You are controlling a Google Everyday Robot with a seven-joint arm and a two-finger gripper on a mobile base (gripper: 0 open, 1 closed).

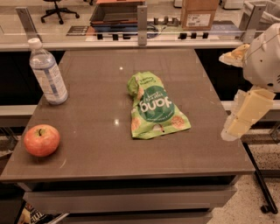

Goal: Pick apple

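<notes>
1. The robot's arm (264, 56) is cut off by the right edge of the view, so only a rounded white part of it and the gripper (233, 130) below it show.
2. The gripper hangs just beyond the table's right edge, its pale cream tip slanting down and to the left. It is spread wide open, though its parts overlap from this angle. It holds nothing and is well apart from the apple.
3. A yellowish piece juts from the arm's upper left, and what it is cannot be made out.
4. The apple (41, 140) sits upright on the table (109, 175) near the front left corner. It is round and red-orange, with a paler yellowish patch around its top dimple and a short dark stem. It touches nothing but the tabletop.
5. A clear water bottle (48, 72) with a white cap stands upright behind the apple, near the left edge and apart from it.
6. A green snack bag (155, 107) with white lettering lies flat at the middle of the table. Its lower end is between the gripper and the apple.
7. Beyond the table's far edge stand a cardboard box (199, 13) and an office chair (57, 8), both cut off at the top of the view.
</notes>
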